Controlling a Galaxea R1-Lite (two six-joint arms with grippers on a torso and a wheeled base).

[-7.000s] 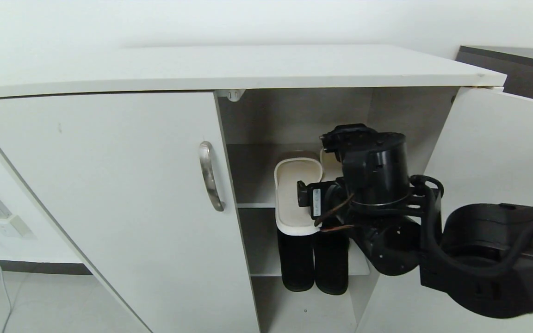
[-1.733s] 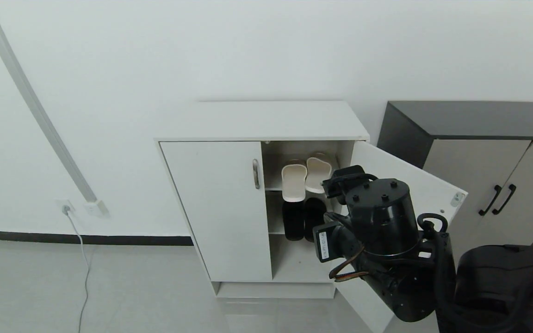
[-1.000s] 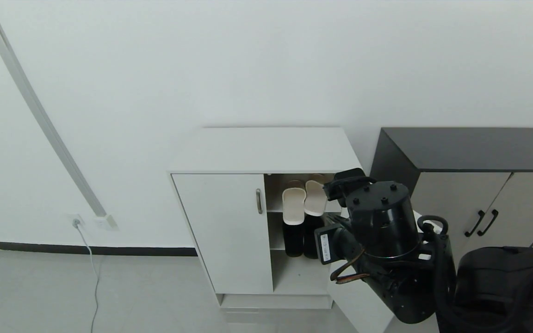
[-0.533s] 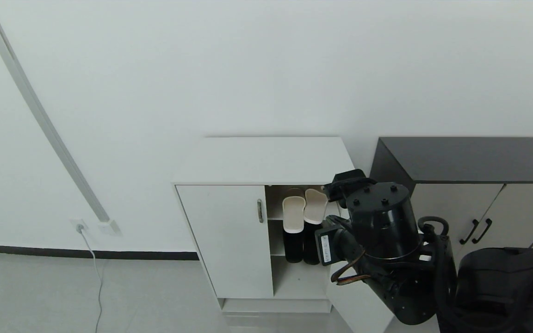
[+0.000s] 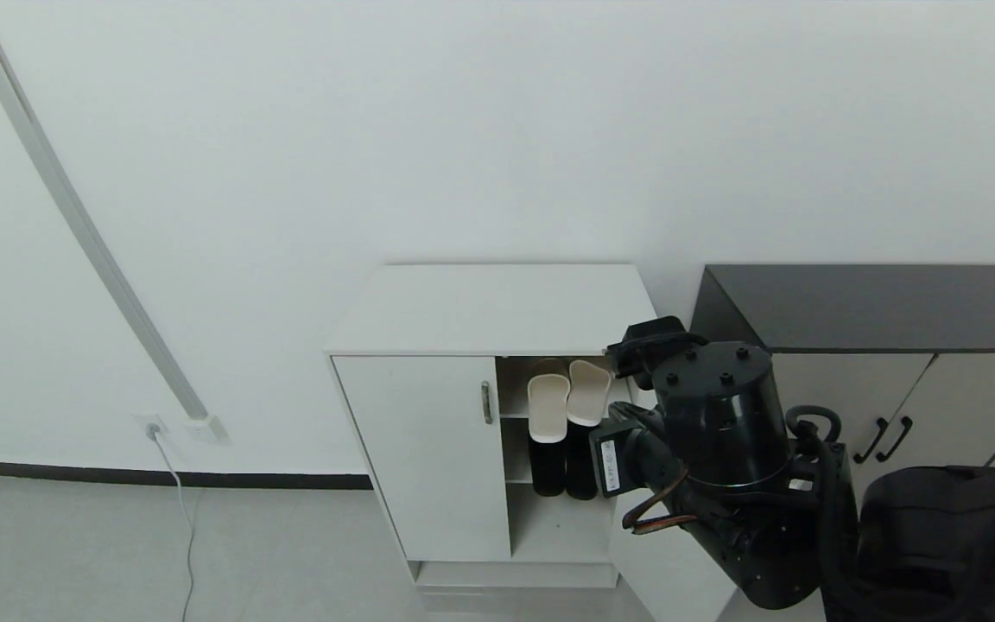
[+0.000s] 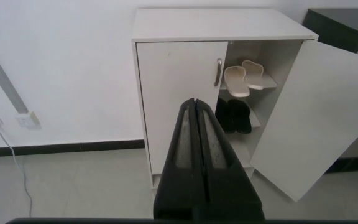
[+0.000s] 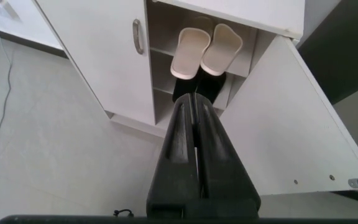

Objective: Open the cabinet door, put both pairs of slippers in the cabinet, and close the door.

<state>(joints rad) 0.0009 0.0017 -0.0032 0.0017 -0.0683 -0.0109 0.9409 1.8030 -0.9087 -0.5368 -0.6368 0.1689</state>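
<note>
A: What do you have at the far left?

B: A wall socket [image 5: 152,428] low on the wall, with a cable [image 5: 186,527] trailing from it down to the floor. It is well apart from the cabinet [image 5: 489,302].

A: And the cabinet itself?

B: It is white and stands against the wall. Your left door [image 5: 420,449] is shut, with its metal handle [image 5: 486,403] upright at the inner edge. Right of that the inside is open to you.

A: Where are the slippers?

B: Both pairs are inside. The white slippers [image 5: 549,408] lie side by side on the upper shelf, their ends jutting past the shelf's front edge. The black slippers [image 5: 548,466] sit directly under them on the next shelf down, also side by side. The bottom compartment holds neither pair.

A: The right door?

B: The right door [image 6: 319,118] is swung wide open, hinged at the cabinet's right edge. In the head view your right arm stands in front of most of it.

A: Grippers?

B: Your left gripper [image 6: 195,102] has its fingers pressed together with nothing between them. It is held back from the cabinet, pointing at the seam between the shut door and the opening. Your right gripper [image 7: 195,99] is likewise closed and empty, aimed toward the slippers from above the floor.

A: Anything farther right?

B: A dark-topped cabinet [image 5: 877,302] with black handles, just beside the white one.
</note>
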